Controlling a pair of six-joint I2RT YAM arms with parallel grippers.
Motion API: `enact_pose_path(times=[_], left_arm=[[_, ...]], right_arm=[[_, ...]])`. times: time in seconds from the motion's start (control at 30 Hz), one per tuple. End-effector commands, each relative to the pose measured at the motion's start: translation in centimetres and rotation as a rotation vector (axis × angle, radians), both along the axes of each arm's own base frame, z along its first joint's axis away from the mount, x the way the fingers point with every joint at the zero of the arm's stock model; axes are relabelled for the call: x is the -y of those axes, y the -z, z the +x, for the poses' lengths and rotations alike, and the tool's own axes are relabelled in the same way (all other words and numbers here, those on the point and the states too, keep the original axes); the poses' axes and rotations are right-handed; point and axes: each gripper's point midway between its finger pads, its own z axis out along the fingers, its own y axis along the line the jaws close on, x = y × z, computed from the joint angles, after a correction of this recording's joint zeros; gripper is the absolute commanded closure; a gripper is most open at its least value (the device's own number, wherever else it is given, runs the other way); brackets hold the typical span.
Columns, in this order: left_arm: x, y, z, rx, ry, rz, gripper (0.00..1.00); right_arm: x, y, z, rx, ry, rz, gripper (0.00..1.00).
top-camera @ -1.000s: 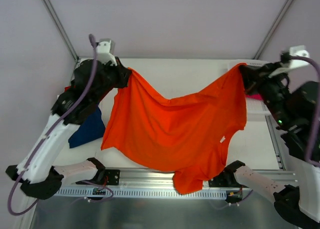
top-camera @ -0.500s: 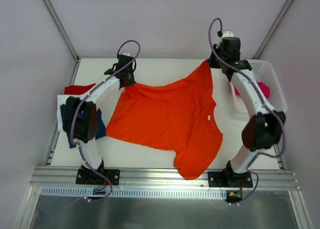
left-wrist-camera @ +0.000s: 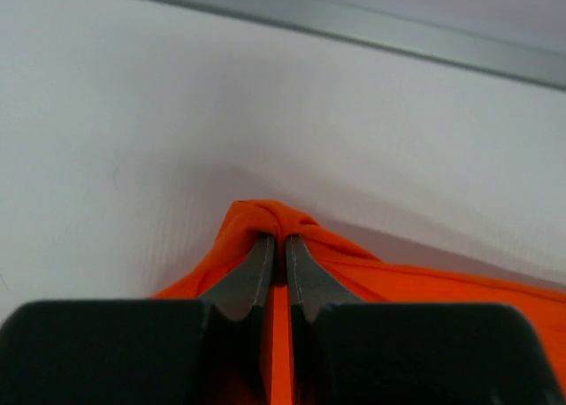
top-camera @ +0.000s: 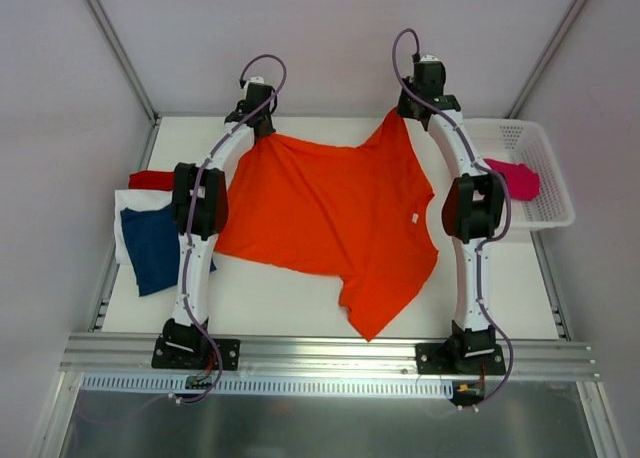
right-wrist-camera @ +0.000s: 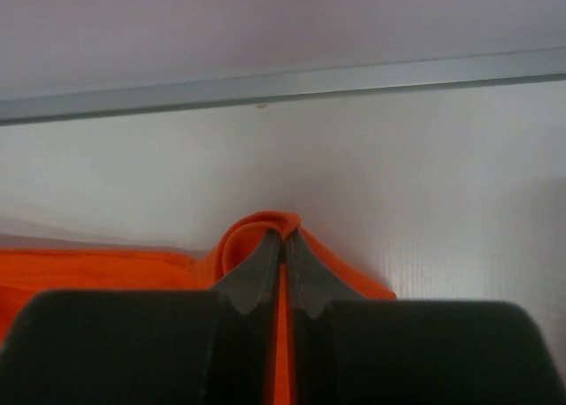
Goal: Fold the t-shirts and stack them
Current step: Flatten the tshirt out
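Five shirts counted in the overhead view: one orange shirt point(top-camera: 320, 213) at centre frame, one navy shirt point(top-camera: 155, 248), one white shirt point(top-camera: 125, 203) and one red shirt point(top-camera: 150, 180) together at the left edge, and one pink shirt point(top-camera: 515, 178) at upper right. One white mesh basket point(top-camera: 560, 193), upper right, around the pink one. One bench point(top-camera: 270, 298). Two arms: left arm point(top-camera: 195, 238) and right arm point(top-camera: 470, 248). Two claws: left claw point(left-wrist-camera: 276, 246) and right claw point(right-wrist-camera: 283, 241), one per wrist view.
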Motion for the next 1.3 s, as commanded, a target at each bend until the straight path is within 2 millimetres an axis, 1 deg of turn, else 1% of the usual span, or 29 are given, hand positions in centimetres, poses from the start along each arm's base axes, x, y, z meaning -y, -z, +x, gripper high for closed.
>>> enact_pose_path(times=[0.0,0.03,0.07,0.1,0.13,0.17,0.2,0.23,0.27,0.3,0.33,0.37,0.4,0.47,0.5,0.53,0.57,0.6,0.63,0.67,0.7,0.73,0.77,0.8,0.83,0.9,0.93,1.03,1.27], left_arm=[[-2.9,-3.2,3.1,0.109,-0.060,0.032,0.98],[-2.9,-2.1,3.5,0.097,-0.053,0.032,0.76],[-3.1,-2.5,4.0,0.111,-0.053,0.032,0.56],[-3.5,-1.9,4.1,0.102,-0.062,0.048,0.25],[-3.7,-1.8,4.1,0.102,-0.074,0.060,0.01],[-4.4,-1.4,3.7,0.093,-0.104,0.087,0.01],[-4.7,-2.1,3.5,0.104,-0.124,0.092,0.01],[-5.0,-2.3,3.2,0.102,-0.140,0.098,0.01],[-5.4,-1.9,2.5,0.087,-0.156,0.107,0.01],[-5.6,-3.8,2.1,0.115,-0.179,0.094,0.01],[-5.4,-4.4,1.8,0.125,-0.177,0.080,0.01],[-5.4,-4.5,1.2,0.118,-0.170,0.072,0.01],[-5.0,-7.2,0.6,0.155,-0.165,0.055,0.01],[-3.6,-7.5,-1.4,0.133,-0.127,0.057,0.01],[-2.9,-10.2,-2.5,0.168,-0.103,0.048,0.01],[-2.2,-10.3,-3.6,0.158,-0.084,0.053,0.01],[-0.7,-8.5,-5.6,0.108,-0.046,0.066,0.01],[0.0,-10.2,-7.1,0.129,-0.032,0.048,0.01],[0.4,-7.1,-9.3,0.056,-0.011,0.055,0.01],[1.7,-6.6,-10.9,0.038,0.014,0.039,0.03],[2.2,-7.2,-12.2,0.044,0.011,-0.002,0.18],[2.0,-4.4,-14.4,-0.022,0.012,0.008,0.33],[2.6,-3.6,-15.7,-0.040,0.007,-0.017,0.61],[2.7,-3.9,-16.9,-0.039,0.001,-0.041,1.00],[2.4,-1.6,-18.8,-0.095,0.001,-0.038,1.00],[2.8,-1.3,-20.7,-0.114,0.011,-0.060,1.00],[2.3,0.3,-22.1,-0.153,0.005,-0.049,1.00],[2.1,1.9,-24.7,-0.217,0.010,-0.065,1.00],[2.4,4.9,-27.9,-0.332,0.033,-0.058,1.00]], right_arm=[[2.4,-3.6,2.0,0.127,0.139,-0.014,0.93],[2.9,-3.7,2.2,0.134,0.161,-0.026,0.84],[3.0,-3.5,2.3,0.133,0.163,-0.041,0.44],[3.1,-2.9,2.3,0.120,0.164,-0.063,0.32],[3.8,-2.9,2.3,0.121,0.191,-0.098,0.24],[4.0,-2.7,2.2,0.118,0.193,-0.124,0.13],[4.3,-2.7,2.0,0.116,0.183,-0.164,0.12],[4.6,-2.8,1.6,0.113,0.188,-0.183,0.01],[5.0,-3.2,1.2,0.113,0.194,-0.197,0.01],[5.1,-3.7,0.8,0.117,0.191,-0.207,0.01],[5.0,-6.8,0.3,0.178,0.186,-0.188,0.01],[5.0,-5.6,-0.7,0.152,0.168,-0.192,0.01],[4.5,-6.7,-1.1,0.184,0.149,-0.175,0.01],[3.3,-8.9,-3.8,0.198,0.102,-0.147,0.00],[3.0,-9.1,-5.1,0.177,0.090,-0.150,0.01],[2.1,-9.6,-6.3,0.173,0.078,-0.151,0.04],[1.8,-11.4,-7.9,0.191,0.065,-0.145,0.15],[1.2,-9.7,-9.7,0.132,0.033,-0.164,0.23],[0.0,-9.5,-11.1,0.114,0.019,-0.177,0.29],[-0.5,-9.0,-12.3,0.088,0.012,-0.181,0.67],[-0.5,-7.9,-14.6,0.035,0.012,-0.191,0.84],[-1.5,-7.2,-16.1,0.014,-0.004,-0.192,0.97],[-2.1,-6.4,-17.3,-0.008,-0.004,-0.164,1.00],[-2.5,-4.8,-19.8,-0.051,-0.034,-0.150,0.99],[-3.5,-4.0,-21.2,-0.063,-0.061,-0.137,1.00],[-4.4,-1.8,-24.6,-0.110,-0.079,-0.080,1.00],[-5.4,-1.1,-26.0,-0.127,-0.108,-0.065,1.00],[-7.1,1.5,-30.0,-0.208,-0.161,0.003,0.99],[-8.9,7.2,-35.5,-0.337,-0.188,0.033,0.99]])
